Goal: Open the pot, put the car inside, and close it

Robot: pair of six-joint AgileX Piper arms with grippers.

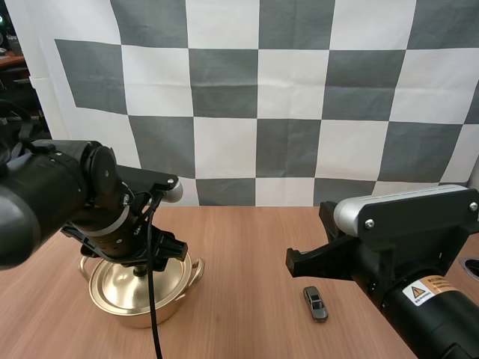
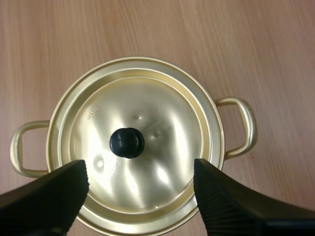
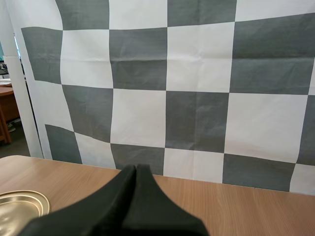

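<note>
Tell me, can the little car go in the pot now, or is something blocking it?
The lid blocks it: it sits on the pot, covering the opening. The car lies on the table, apart from the pot. The left gripper hovers open over the knob.

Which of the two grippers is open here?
The left gripper, spread apart above the pot lid; the right gripper is shut into one dark wedge.

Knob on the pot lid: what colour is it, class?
The knob is black, on a gold lid; best seen in the left wrist view.
</note>
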